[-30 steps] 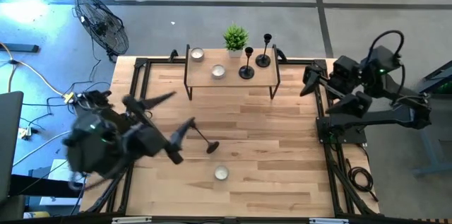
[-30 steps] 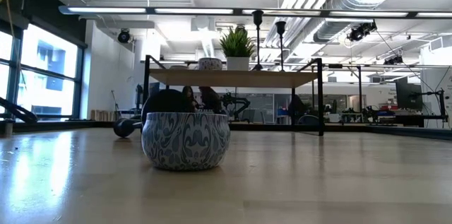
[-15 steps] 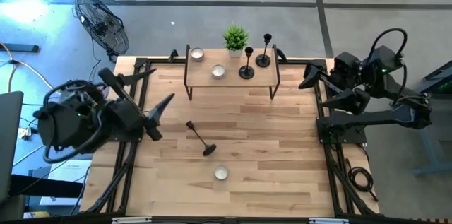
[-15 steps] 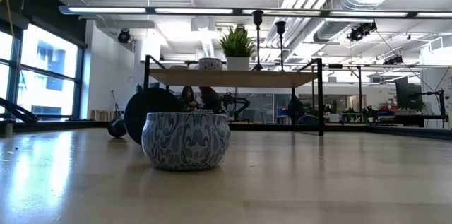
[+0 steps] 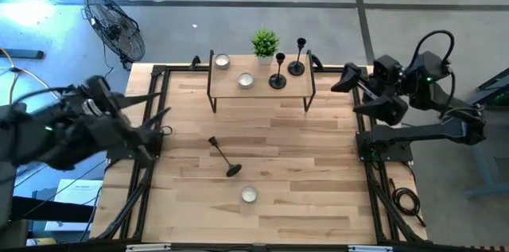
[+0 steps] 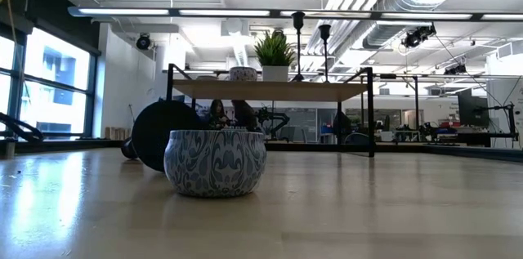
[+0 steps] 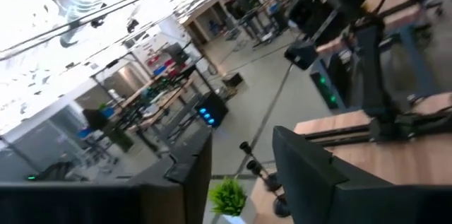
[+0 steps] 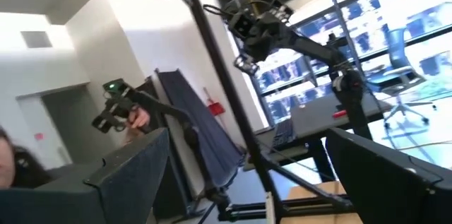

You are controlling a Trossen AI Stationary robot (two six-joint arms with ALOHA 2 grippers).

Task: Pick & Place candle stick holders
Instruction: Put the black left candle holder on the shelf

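One black candle stick holder [image 5: 223, 157] lies on its side in the middle of the table, its round base [image 6: 155, 135] toward the near edge. Two more [image 5: 277, 73] [image 5: 297, 60] stand upright on the small wooden shelf [image 5: 261, 89] at the far edge. My left gripper [image 5: 159, 121] is at the table's left edge, apart from the lying holder, open with nothing between its fingers [image 7: 242, 143]. My right gripper [image 5: 346, 97] hangs open over the far right corner, and its wrist view [image 8: 247, 139] shows nothing between the fingers.
A patterned tealight tin [image 5: 250, 195] stands near the front edge, just in front of the lying holder's base in the low view [image 6: 215, 162]. Two more tealights [image 5: 221, 60] [image 5: 246, 79] and a green potted plant [image 5: 265, 43] share the shelf. Black frame rails [image 5: 151, 101] edge the table.
My left gripper has drawn back from the lying holder toward the table's left edge, rising a little, and its fingers stand closer together than before. The holder has rolled slightly, its base swinging toward the near edge.
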